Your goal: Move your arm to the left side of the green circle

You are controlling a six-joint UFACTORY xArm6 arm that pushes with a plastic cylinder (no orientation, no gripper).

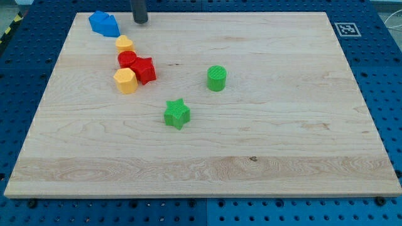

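The green circle (217, 78) is a short green cylinder standing on the wooden board, a little right of the board's middle and towards the view's top. My tip (141, 21) is the end of the dark rod at the view's top edge, left of centre. It is far up and to the left of the green circle, just right of the blue block (103, 24).
A green star (177, 113) lies below and left of the green circle. A cluster at the upper left holds a yellow block (125, 44), a red cylinder (127, 60), a red star (144, 69) and a yellow hexagonal block (125, 81). A fiducial tag (346, 29) marks the top right corner.
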